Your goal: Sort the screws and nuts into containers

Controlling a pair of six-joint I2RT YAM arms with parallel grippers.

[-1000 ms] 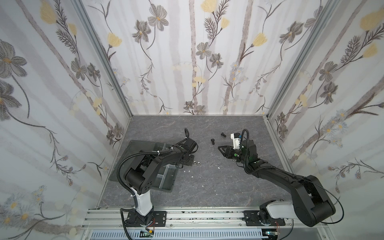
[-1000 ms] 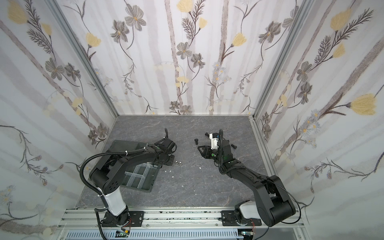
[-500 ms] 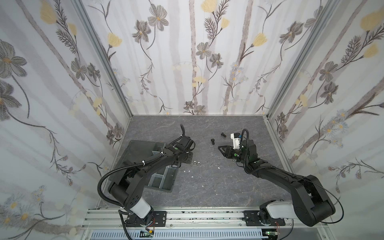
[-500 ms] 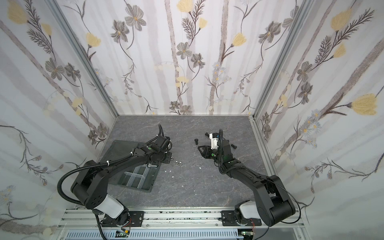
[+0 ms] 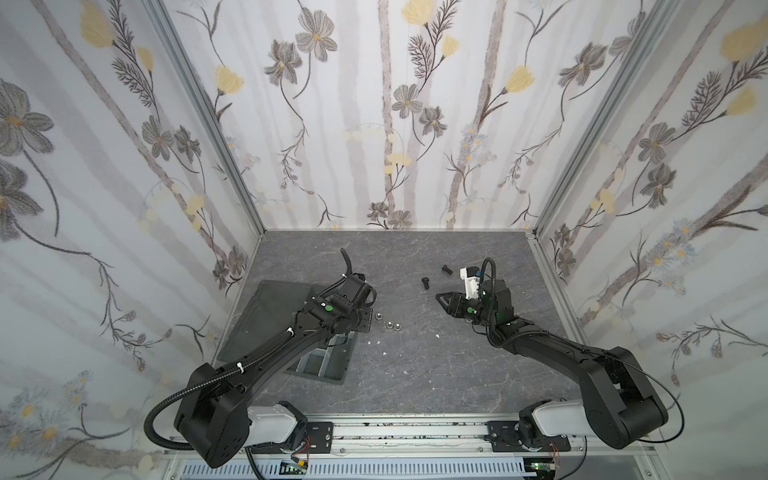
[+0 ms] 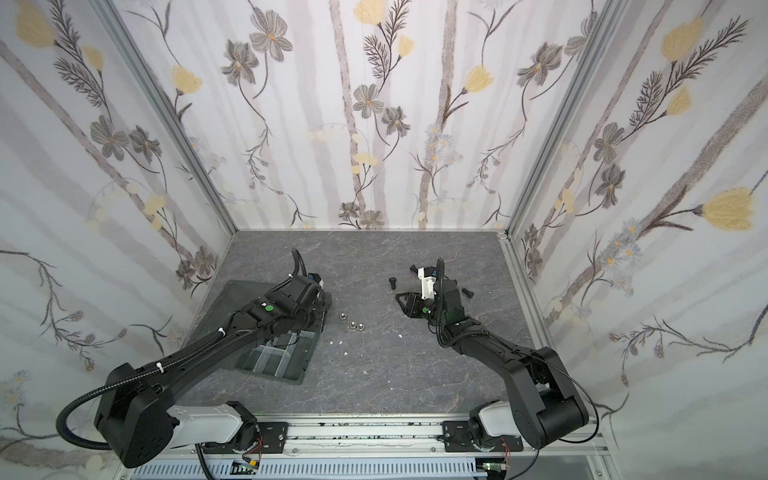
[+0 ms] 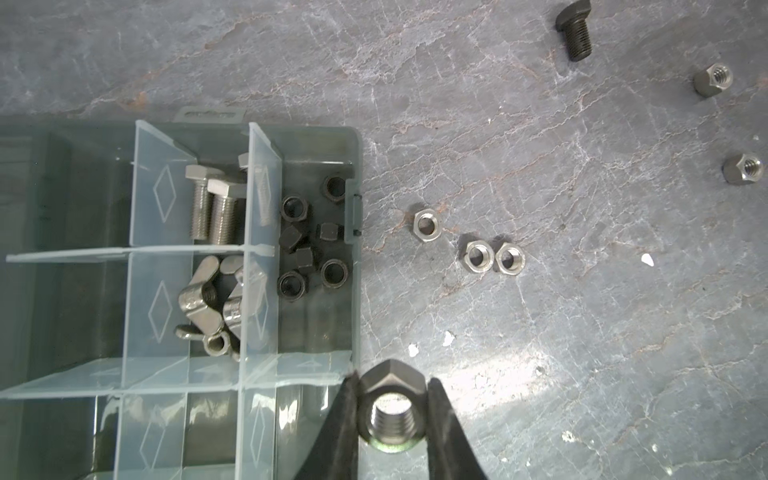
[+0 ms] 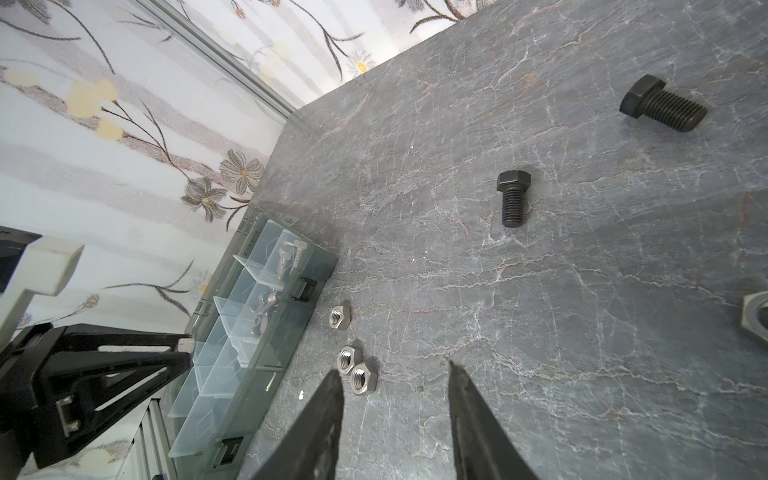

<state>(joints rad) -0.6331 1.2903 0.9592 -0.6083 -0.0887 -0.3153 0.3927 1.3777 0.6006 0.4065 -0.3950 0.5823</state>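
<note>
1. Step in hand, as I judge it: one nut is being delivered. The left gripper pinches a silver hex nut across its flats, bore toward the wrist camera. It sits over the outer wall of the organiser tray, by the compartment next to the black nuts.
2. Tray contents: silver screws fill one compartment and wing nuts the adjoining one. The black nuts lie in the outermost one. The compartment by the held nut looks empty, though the jaws hide part of it.
3. Next move likely calls for a small shift inward over the tray, so that the nut clears wall and divider, and then a release. The risk is that the nut clips the rim and bounces out.
4. Three silver nuts lie loose just beside the tray's outer wall, one alone and two touching. Farther from the tray are two more silver nuts and three black screws.
5. The right gripper has its jaws spread with nothing between them. It is well apart from the tray and pointed toward it.
6. Surface: a grey, stone-veined table top with scattered white flecks. The flat lid panel lies on the tray's far side.
7. Room: floral wallpaper panels close three sides. A metal rail along the front carries both arm bases.
</note>
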